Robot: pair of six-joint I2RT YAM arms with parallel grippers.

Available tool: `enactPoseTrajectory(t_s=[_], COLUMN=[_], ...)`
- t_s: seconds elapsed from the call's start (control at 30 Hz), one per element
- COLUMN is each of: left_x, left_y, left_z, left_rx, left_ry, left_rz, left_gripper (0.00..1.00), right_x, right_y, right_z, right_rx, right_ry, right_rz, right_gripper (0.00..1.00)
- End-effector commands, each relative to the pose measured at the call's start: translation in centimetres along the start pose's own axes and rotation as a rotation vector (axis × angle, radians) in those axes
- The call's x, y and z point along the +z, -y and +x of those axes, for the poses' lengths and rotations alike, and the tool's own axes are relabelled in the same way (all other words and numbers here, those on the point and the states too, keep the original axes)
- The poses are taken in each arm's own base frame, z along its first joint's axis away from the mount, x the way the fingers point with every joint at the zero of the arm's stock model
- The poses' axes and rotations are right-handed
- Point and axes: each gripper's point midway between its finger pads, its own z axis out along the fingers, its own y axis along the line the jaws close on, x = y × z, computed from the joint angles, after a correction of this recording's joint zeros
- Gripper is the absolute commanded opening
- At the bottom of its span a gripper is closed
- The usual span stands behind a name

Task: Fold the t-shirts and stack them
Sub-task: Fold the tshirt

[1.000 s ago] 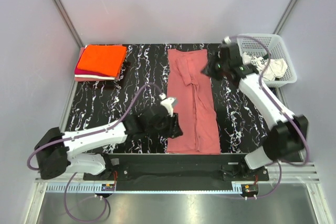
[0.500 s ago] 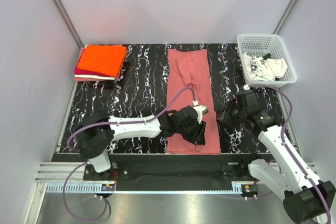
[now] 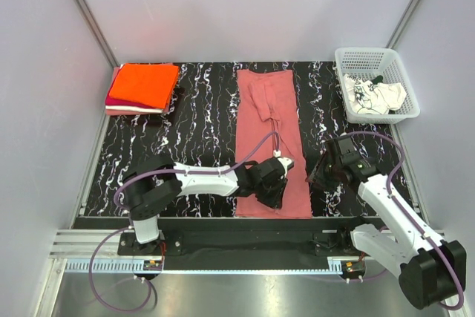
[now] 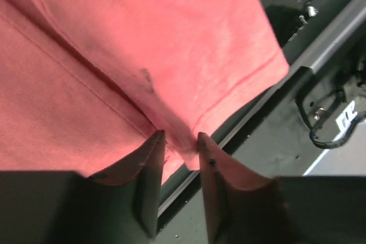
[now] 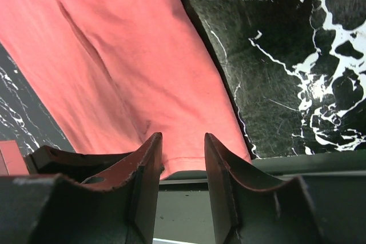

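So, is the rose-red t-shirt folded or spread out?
Partly folded: the rose-red t-shirt lies as a long narrow strip, sides turned in, not yet folded short like the orange t-shirt.

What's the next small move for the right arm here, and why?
Probably lower the right claw onto the near right corner of the shirt and close it. Its jaws stand open just above that hem, gripping nothing, while the left claw pinches a pucker of the same hem. A fold likely needs both corners held.
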Motion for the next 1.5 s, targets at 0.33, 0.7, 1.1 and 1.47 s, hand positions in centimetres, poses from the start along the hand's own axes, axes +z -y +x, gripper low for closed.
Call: enactPoseTrajectory(t_s=[0.33,0.7,1.1,1.47], left_x=[1.1,-4.2,-10.5,-11.8], left_y=[-0.8,1.2,-5.0,-10.6], left_z=[3.1,1.0,2.6,6.5], left_rx=[-0.08,-0.037,-0.113,-0.259], left_ry=[-0.013,0.033,0.115,0.138], left_rz=[-0.018,-0.002,-0.104,-0.126], left_gripper=[0.22,0.43,0.52,0.55], right_x=[1.3,2.2,2.0,1.4], right_y=[1.9,3.0,2.8,1.9], right_z=[2.1,5.0,7.1,7.2], right_rx=[0.104,0.19,0.161,0.16], right_ry=[-0.033,-0.105,-0.193,-0.174], right_rz=[0.024,0.002,0.029,0.055], right_gripper=[0.42,0.46,0.38,0.43])
